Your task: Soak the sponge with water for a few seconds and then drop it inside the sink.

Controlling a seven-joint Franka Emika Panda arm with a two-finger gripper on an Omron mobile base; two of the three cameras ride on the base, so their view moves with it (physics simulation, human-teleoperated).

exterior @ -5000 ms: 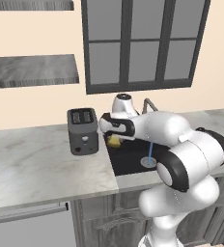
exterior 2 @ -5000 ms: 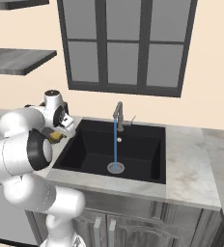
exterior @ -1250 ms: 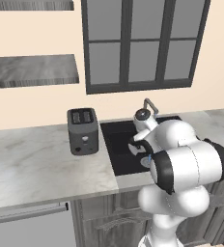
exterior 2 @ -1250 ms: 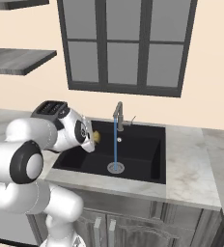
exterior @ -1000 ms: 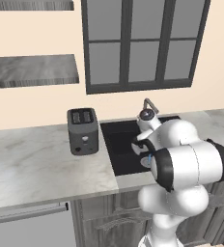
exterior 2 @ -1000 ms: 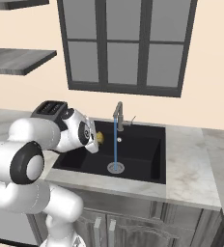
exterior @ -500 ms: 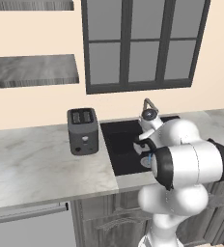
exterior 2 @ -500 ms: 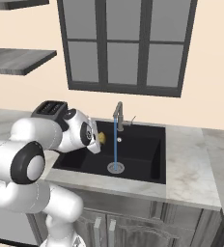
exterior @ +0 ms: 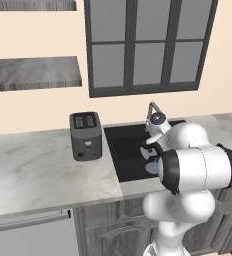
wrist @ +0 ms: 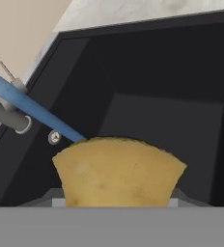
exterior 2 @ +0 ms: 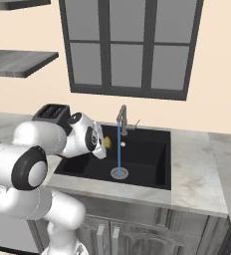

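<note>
My gripper (exterior 2: 105, 143) is shut on the yellow-orange sponge (exterior 2: 108, 143) and holds it above the left part of the black sink (exterior 2: 147, 164). The thin blue water (exterior 2: 119, 149) runs from the grey faucet (exterior 2: 121, 117) down to the round drain (exterior 2: 119, 173), a small gap to the right of the sponge. In the hand view the sponge (wrist: 119, 173) sits low in the middle and hides my fingertips. There the water (wrist: 36, 108) slants in from the upper left and passes behind the sponge's edge. In the left base view my arm hides the hand over the sink (exterior: 125, 150).
A dark grey toaster (exterior: 85, 135) stands on the marble counter (exterior: 38, 170) left of the sink; it also shows behind my arm (exterior 2: 52, 113). A window is on the wall behind the faucet. Grey shelves (exterior: 33, 72) hang at the upper left.
Five seconds ago the sponge was near the toaster side; the arm has carried it right over the basin. In the last second it crept slightly closer to the stream.
</note>
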